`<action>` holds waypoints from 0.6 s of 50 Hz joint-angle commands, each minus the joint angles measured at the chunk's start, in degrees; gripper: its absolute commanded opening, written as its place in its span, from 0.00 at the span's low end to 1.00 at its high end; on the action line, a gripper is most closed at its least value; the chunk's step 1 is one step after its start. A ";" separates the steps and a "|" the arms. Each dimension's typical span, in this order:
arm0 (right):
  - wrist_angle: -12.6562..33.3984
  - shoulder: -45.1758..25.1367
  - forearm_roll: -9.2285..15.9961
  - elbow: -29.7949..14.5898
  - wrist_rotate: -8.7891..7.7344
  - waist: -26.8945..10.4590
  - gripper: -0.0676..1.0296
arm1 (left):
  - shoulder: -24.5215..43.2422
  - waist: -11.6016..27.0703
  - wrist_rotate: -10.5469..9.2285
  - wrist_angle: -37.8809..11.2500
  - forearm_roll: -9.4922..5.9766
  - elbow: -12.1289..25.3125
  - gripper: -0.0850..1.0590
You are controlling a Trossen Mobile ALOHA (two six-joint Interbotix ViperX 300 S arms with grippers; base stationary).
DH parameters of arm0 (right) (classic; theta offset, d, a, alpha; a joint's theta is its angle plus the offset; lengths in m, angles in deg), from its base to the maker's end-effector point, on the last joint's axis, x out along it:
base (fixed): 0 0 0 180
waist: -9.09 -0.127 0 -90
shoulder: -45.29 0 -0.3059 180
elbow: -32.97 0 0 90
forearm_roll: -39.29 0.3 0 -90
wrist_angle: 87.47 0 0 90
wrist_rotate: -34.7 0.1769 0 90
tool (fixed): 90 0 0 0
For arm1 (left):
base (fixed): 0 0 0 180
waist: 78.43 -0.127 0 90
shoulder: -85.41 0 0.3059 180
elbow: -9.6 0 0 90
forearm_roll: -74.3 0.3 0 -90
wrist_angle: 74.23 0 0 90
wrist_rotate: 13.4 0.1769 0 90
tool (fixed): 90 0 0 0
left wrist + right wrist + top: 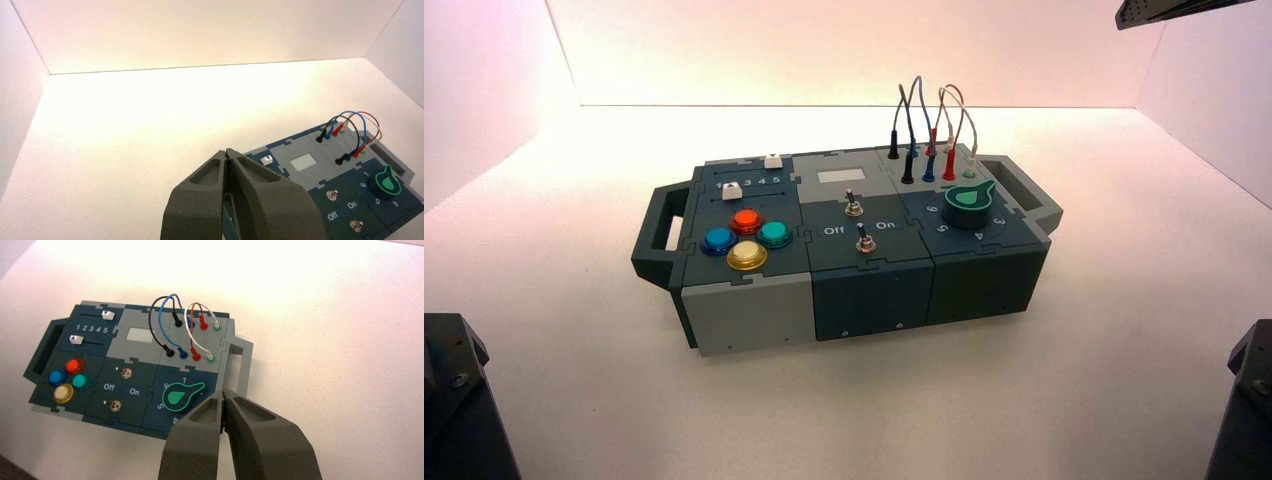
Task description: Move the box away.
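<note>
The box is long, teal and grey, and stands at the table's middle with a handle at its left end and at its right end. It bears four coloured buttons, two toggle switches, a green dial and plugged wires. My left gripper is shut and empty, hovering back from the box's left part. My right gripper is shut and empty, above the table near the dial and right handle. Neither touches the box.
White walls close in the table at the back and both sides. Dark arm bases sit at the front left corner and front right corner. Open white tabletop lies behind the box and in front of it.
</note>
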 commanded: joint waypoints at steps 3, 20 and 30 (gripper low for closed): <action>-0.53 -0.26 0.18 -1.14 0.35 0.26 0.04 | 0.44 -0.09 -0.18 0.18 0.00 0.88 0.05; -0.53 -0.44 0.26 -1.14 0.35 0.26 0.04 | 0.70 -0.18 -0.18 -0.53 0.00 1.05 0.05; 5.54 -5.01 1.76 -4.75 0.18 0.18 0.04 | 7.38 -0.18 -0.70 -4.31 -0.97 2.90 0.05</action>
